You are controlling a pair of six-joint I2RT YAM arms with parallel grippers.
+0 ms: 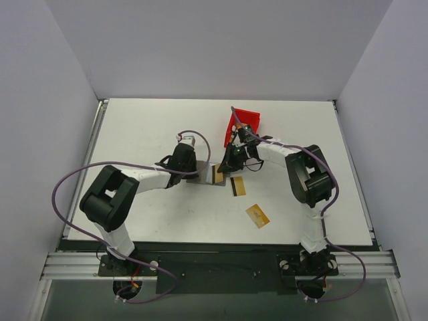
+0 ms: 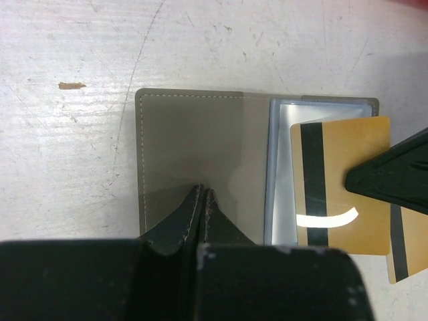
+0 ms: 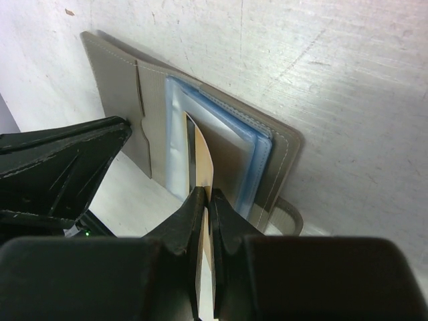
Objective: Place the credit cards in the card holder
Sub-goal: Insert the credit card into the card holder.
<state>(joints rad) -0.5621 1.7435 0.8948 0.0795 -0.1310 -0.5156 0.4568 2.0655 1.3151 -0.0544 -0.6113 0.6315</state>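
While the left pincer point(image 2: 202, 197) has its fingers closed together, tips pressed on the grey left leaf of the card holder point(image 2: 187, 134), the holder lies open and flat on the white counter point(image 1: 147, 127), about midway between the two arms. Its bluish clear sleeves fill the right half. A gold card point(image 2: 348, 147) with a black stripe stands tilted over them, its leading edge among the sleeves. The right pincer point(image 3: 206, 200) is clamped on the card's opposite edge. A second card point(image 1: 237, 186) lies flat on the counter just near-right of the holder, stripe up. Farther back stands a red bin point(image 1: 244, 120). A third card point(image 1: 257, 215) lies well apart, nearer the arm bases.
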